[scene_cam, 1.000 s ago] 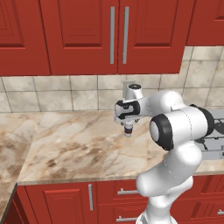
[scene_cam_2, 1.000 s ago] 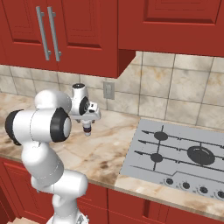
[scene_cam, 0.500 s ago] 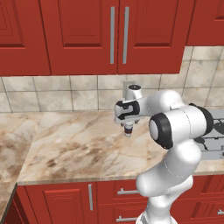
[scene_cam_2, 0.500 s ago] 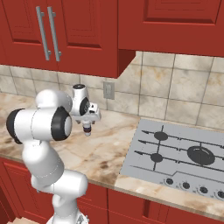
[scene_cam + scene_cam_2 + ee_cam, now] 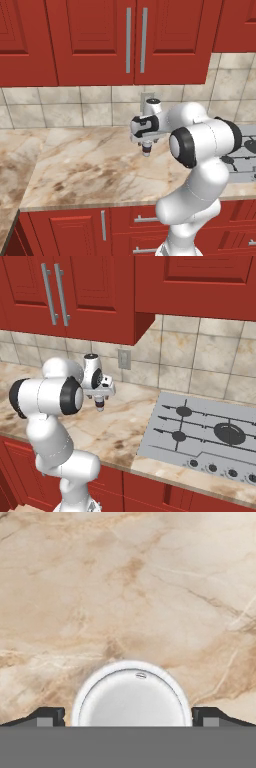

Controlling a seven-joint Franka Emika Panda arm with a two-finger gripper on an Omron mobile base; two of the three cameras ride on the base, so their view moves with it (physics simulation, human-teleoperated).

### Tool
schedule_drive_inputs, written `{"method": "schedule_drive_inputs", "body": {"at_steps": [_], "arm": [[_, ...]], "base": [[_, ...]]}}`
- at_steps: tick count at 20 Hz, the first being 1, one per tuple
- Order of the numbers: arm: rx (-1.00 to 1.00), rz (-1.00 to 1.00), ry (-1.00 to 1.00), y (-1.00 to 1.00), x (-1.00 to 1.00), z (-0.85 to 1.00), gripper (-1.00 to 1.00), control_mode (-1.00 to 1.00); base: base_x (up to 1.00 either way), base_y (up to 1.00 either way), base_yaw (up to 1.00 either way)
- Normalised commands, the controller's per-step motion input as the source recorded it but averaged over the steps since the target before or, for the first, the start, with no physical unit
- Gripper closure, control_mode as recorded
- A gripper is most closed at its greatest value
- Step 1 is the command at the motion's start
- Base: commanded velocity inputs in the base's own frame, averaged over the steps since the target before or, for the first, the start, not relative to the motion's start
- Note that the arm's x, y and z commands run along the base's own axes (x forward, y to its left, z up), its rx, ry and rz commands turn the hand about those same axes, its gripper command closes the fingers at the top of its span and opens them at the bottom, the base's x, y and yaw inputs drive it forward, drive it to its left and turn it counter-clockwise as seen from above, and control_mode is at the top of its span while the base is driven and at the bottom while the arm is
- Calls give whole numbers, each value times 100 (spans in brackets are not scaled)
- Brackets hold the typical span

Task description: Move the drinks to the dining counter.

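Left base view: arm bent over marble worktop, jaws spread, pointing down.

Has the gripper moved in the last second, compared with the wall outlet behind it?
No. The gripper hangs at the same spot below the wall outlet, above the marble worktop, jaws open.

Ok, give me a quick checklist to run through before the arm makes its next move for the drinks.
1. Fingers open: ok.
2. Nothing held: ok.
3. Fingers hang above the worktop, not touching it: ok.
4. Arm apart from the hob: ok.
5. Where the drinks stand: cannot tell.
6. Way to the dining counter: cannot tell.
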Motion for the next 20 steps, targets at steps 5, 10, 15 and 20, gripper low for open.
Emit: {"method": "schedule_drive_inputs", "body": {"at_steps": [5,10,15,20], "arm": [[0,0,1,0,0,-6,-100,-100],[0,0,1,0,0,-8,100,-100],[0,0,3,0,2,-3,100,-100],[0,0,0,0,0,0,100,-100]], "base": [[0,0,0],[0,0,0],[0,0,0],[0,0,0]]}}
